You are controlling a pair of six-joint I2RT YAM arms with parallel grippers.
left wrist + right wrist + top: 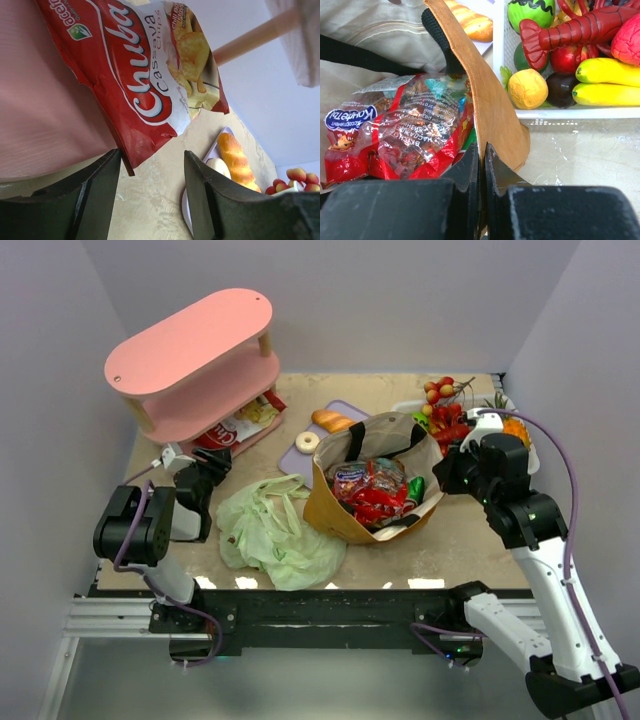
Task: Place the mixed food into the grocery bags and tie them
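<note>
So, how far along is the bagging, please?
Done: red snack packets sit in the paper bag. In hand: the right gripper pinches its rim; the open left gripper faces the chips bag. Left: bread loaf, the crumpled plastic bag, tying.

chips bag [145, 75] on low pink shelf [190, 340]
</note>
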